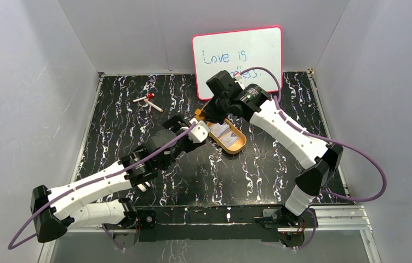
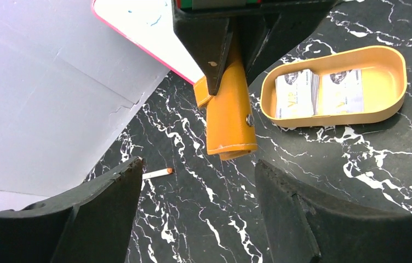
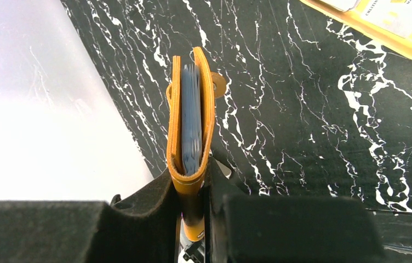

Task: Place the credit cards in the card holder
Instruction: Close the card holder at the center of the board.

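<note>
So, cards (image 2: 320,93): seemingly none pocketed; stacks in tray (image 2: 395,60) beyond left gripper (image 2: 198,181), jaws apart, empty.
Wallet (image 3: 191,126): folded, clamped in right gripper (image 3: 192,192).

The tabletop (image 1: 280,170) looked like polished black marble with white veins, faintly glossy. The card holder (image 2: 228,115) had a smooth tan-orange leather-look skin (a small metal snap shone on its side) and matt blue-grey pockets inside. The credit cards (image 2: 294,93) looked like glossy printed plastic, and the tray (image 2: 393,63) holding them was smooth, satin yellow-orange. The fingers (image 2: 105,219) of the left hand (image 2: 198,175) were matt black, grainy and rough-edged.
</note>
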Tool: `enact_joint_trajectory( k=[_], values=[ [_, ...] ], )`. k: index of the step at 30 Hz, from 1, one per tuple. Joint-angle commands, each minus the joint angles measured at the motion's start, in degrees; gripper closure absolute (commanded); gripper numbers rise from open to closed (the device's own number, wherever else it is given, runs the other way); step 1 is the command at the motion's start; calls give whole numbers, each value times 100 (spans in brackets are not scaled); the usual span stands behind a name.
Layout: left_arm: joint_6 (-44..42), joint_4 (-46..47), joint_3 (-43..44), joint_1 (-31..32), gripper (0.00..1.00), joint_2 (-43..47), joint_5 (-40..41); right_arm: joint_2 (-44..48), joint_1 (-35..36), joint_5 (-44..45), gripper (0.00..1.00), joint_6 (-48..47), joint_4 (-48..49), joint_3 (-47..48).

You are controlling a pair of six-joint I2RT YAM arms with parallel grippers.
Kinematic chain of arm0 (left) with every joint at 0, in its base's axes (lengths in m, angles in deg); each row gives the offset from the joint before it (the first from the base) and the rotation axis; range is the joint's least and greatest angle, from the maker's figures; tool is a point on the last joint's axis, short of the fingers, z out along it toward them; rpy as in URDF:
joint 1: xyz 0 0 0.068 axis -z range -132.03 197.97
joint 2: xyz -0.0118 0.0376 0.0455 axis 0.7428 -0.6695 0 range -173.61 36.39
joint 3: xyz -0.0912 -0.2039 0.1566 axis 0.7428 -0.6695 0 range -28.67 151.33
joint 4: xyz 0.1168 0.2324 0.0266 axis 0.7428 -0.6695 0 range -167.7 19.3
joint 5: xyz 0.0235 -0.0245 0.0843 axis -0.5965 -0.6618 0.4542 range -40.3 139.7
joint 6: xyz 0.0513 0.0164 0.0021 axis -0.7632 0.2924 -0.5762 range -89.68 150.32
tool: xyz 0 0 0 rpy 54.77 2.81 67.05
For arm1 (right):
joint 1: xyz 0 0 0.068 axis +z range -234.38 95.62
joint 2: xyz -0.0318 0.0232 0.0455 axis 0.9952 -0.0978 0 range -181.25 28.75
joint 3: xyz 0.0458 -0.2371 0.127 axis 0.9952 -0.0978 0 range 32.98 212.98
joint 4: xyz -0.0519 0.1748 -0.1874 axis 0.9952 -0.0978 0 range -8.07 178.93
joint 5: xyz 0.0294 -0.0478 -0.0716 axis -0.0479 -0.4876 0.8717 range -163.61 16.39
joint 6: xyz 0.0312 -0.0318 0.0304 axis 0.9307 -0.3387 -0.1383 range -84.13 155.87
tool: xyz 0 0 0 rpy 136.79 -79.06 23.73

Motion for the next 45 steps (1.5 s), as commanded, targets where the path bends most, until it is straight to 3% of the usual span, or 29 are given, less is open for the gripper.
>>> enact_joint_trajectory(
  k=[1, 8, 11, 15, 19, 23, 25, 28, 32, 35, 36, 37, 41, 43, 45],
  values=[
    [16, 353, -108, 11, 27, 193, -150, 334, -15, -135, 100, 193, 354, -123],
    [-71, 638, 40, 11, 29, -70, -307, 418, -14, -298, 100, 285, 571, -293],
    [-115, 595, 133, 11, 34, -231, -372, 419, -15, -287, 100, 280, 563, -256],
    [-178, 511, 150, 11, 49, -382, -382, 434, -15, -278, 100, 255, 554, -243],
    [-197, 545, 138, 11, 71, -400, -313, 435, -15, -282, 100, 230, 554, -244],
    [-206, 598, 184, 11, 82, -414, -290, 436, -17, -361, 100, 206, 600, -262],
    [-206, 599, 206, 12, 100, -458, -269, 436, -16, -394, 100, 157, 619, -253],
    [-100, 777, 115, 11, 100, -385, -224, 520, -17, -485, 98, -63, 770, -346],
    [141, 1136, -165, 11, 100, -106, -5, 1008, -15, -440, 51, -381, 1267, -928],
    [337, 1205, -289, 11, 100, 60, 160, 1500, -15, -399, 26, -566, 1726, -1482],
    [420, 1210, -315, 11, 100, 115, 194, 1655, -15, -389, 6, -609, 1847, -1632],
    [482, 1236, -357, 11, 100, 168, 246, 1809, -15, -380, 2, -656, 1970, -1760],
    [987, 1150, -370, 15, 100, 434, 689, 2290, -15, -377, 1, -1377, 2178, -1939],
    [1739, 837, -264, 11, 100, 765, 848, 2683, -19, -435, 1, -2441, 2468, -2188],
    [2900, 437, -229, 11, 100, 1262, 483, 3347, -20, -710, 1, -3327, 3288, -2940]
  ],
)
